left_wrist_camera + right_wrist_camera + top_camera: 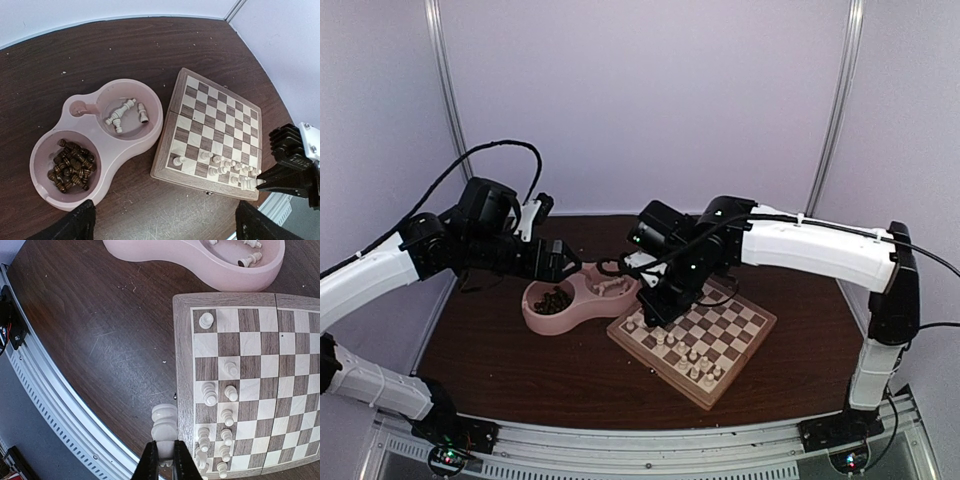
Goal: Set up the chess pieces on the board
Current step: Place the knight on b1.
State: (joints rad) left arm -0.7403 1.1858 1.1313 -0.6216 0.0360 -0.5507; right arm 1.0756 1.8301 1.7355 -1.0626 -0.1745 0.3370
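pink dish (156, 131) left of the board (216, 119) on worktop (520, 370): left bowl holds a heap of dark brown pieces (72, 165), right bowl a few cream pieces (122, 114). more cream chessmen (227, 416) stand along board's near side. right gripper (165, 454) clamped on one cream piece (164, 422) by board's near-left rim. left gripper (557, 260) wide open, empty, near dish's left end

words: none to read | numbers: none | labels or signs: none | looked at: board (215, 120), pink dish (107, 150), table (100, 50)

Board (182, 365) matt wood; dish (102, 145) smooth pink plastic.
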